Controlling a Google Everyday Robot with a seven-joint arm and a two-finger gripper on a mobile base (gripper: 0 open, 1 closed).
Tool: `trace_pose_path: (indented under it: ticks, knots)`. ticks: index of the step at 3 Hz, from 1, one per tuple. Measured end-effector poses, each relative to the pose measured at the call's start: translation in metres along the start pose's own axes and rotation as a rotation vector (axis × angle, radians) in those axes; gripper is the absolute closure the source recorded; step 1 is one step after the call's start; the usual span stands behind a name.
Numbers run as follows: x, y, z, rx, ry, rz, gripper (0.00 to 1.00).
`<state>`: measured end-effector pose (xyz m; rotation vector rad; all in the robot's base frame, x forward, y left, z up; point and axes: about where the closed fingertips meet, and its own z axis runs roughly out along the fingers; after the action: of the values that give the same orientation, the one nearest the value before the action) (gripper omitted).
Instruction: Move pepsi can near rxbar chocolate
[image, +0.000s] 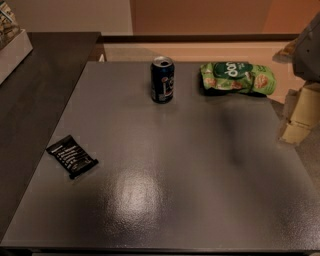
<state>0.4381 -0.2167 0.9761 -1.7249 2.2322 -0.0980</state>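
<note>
The pepsi can (162, 80) stands upright at the far middle of the grey table (170, 165). It is dark blue with a silver top and a round logo. The rxbar chocolate (72, 156) is a flat black bar with white text, lying at the table's left edge, nearer the front. My gripper (300, 117) shows at the right edge of the view, beyond the table's right side, far from both the can and the bar. It holds nothing that I can see.
A green crinkled snack bag (237, 77) lies at the far right of the table, right of the can. A dark counter (35, 90) adjoins on the left, with a white box (12, 47) at its far end.
</note>
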Motion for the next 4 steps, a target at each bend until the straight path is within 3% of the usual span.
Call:
trace_pose_path:
  ticks: [2,4]
  knots:
    - [-0.007,-0.003,0.000,0.003,-0.033,-0.006,0.00]
    - [-0.057,-0.032,0.028,0.004,-0.187,-0.022,0.00]
